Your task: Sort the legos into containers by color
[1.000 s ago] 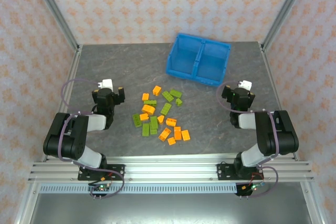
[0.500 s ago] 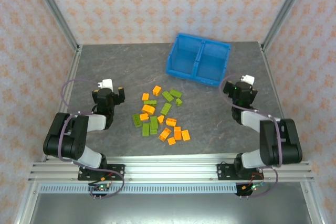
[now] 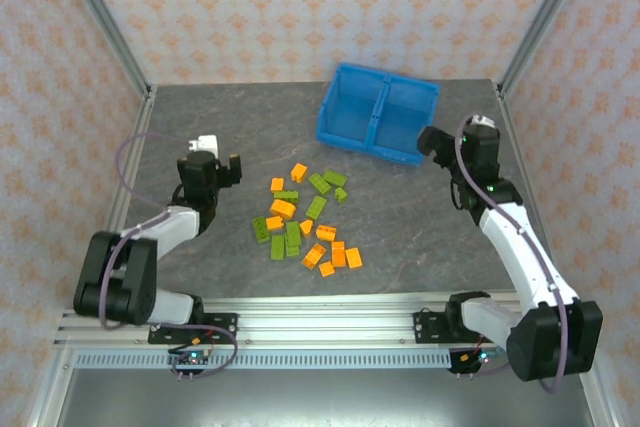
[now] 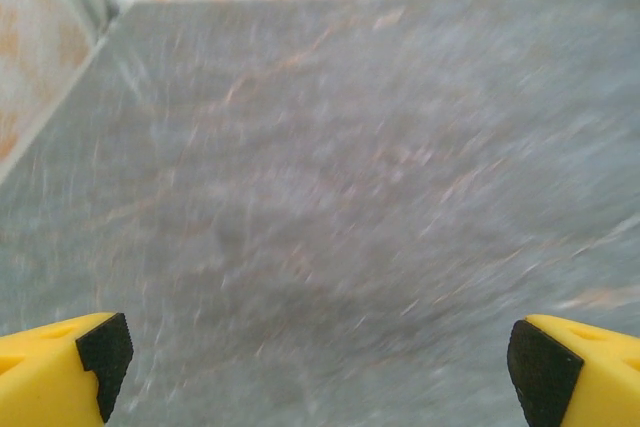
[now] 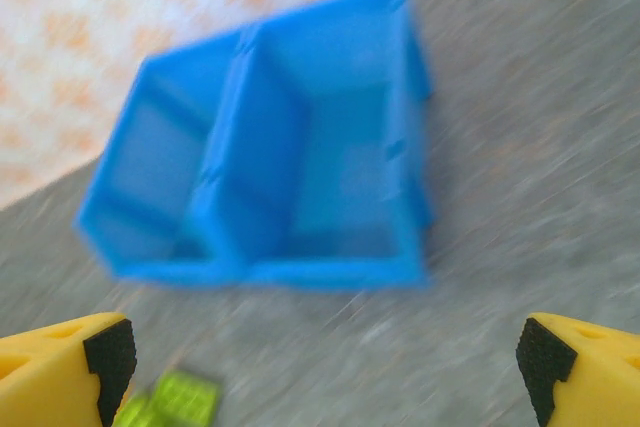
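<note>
**Basically the start: nothing sorted, both grippers wide and empty**

Small plastic lego bricks [image 3: 283,209], bright orange and olive-green, lie loose and mixed mid-counter. They are well apart from the bright blue rectangular plastic bin [image 3: 378,112] at the far side, whose two compartments look empty. The left gripper [image 4: 322,367] has its jaws wide and holds nothing, over bare surface left of the pile. The right gripper [image 5: 328,367] is also wide and empty, near the bin's right end and facing it; one green brick [image 5: 180,402] sits at its frame edge.

Step looks like the first reach. Next move calls for dropping onto one edge brick, clear of its neighbours, and fixing a colour per compartment.

Grey stone-look counter [image 3: 400,217], matte and flat. Pale orange-patterned walls [image 3: 300,7], with aluminium frame posts [image 3: 100,17].
</note>
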Tool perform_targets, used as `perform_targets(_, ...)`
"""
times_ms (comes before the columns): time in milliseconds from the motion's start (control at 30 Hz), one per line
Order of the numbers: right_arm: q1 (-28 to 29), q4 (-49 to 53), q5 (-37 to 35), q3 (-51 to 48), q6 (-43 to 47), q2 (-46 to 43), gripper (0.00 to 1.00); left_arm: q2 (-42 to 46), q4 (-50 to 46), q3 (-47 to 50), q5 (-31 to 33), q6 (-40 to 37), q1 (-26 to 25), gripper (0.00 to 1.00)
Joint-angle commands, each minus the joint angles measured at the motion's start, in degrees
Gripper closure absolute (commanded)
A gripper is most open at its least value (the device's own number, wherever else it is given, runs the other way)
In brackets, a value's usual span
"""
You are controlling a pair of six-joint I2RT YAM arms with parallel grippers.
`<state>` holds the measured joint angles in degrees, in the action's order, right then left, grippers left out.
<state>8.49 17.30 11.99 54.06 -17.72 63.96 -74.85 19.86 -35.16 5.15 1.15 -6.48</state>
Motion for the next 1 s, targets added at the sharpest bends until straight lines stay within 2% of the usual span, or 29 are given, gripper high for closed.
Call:
perform_targets(0,5.4,19.9,7.8,4.2,-5.1,3.5,0.01,7.0,-14.5,-5.7,-8.1,2.5,-4.0,0.0)
perform_targets(100,10.1,22.3,7.5,6.0,-6.2,7.6,0.01,10.3,-24.6,-11.1,-16.4,-1.2,-8.7,0.0)
perform_targets(200,15.3,24.3,6.6,8.0,-5.9,12.7,0.01,13.1,-35.3,-15.4,-24.0,-10.7,-13.9,0.0)
perform_targets(300,19.5,25.8,3.9,10.2,-5.9,18.1,0.01,14.9,-47.1,-19.1,-29.2,-20.9,-18.1,0.0)
perform_targets(467,24.7,24.6,2.4,14.2,-7.5,26.0,0.01,18.3,-58.3,-19.1,-33.6,-35.0,-23.1,0.0)
perform_targets(567,27.6,22.2,0.0,16.3,-6.9,30.4,0.01,21.3,-59.2,-15.0,-36.2,-42.4,-24.0,0.0)
perform_targets(667,28.9,18.6,-2.2,18.4,-1.6,34.8,0.03,24.2,-56.4,-10.7,-37.2,-45.4,-23.9,0.0)
perform_targets(767,29.0,17.4,-5.1,20.7,3.6,39.1,0.15,24.7,-55.6,-9.4,-36.9,-45.9,-23.9,0.0)
perform_targets(967,28.9,15.1,-3.9,24.1,6.8,46.0,0.34,23.8,-54.9,-8.7,-36.3,-46.1,-23.9,0.0)
